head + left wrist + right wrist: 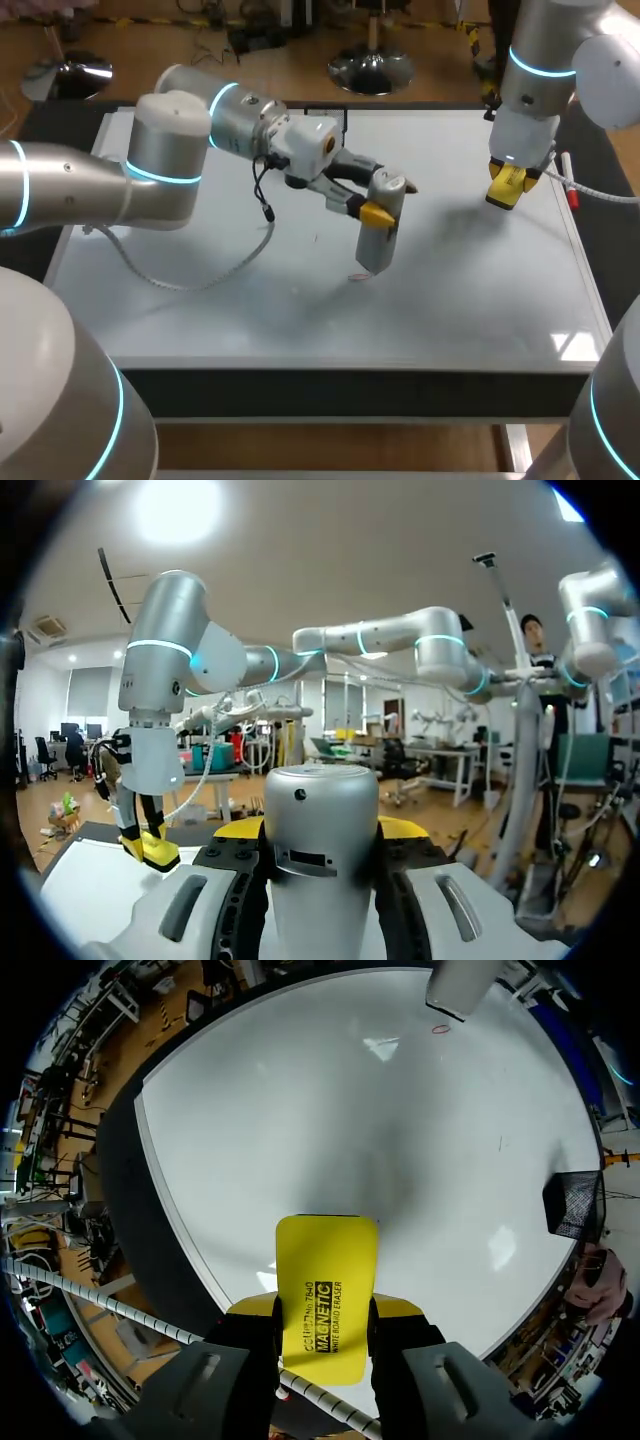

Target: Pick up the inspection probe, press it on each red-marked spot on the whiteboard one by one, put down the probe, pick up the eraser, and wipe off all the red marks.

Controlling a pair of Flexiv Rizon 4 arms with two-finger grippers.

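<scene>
At whiteboard (200, 310) centre | left gripper (378, 213) pinching probe (380, 245) at red mark (358, 277) | right gripper (507, 185) pinching eraser (326, 1290) | risk: askew press could skid probe off-mark

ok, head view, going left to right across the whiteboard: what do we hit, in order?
left arm → inspection probe → eraser → marker
</scene>
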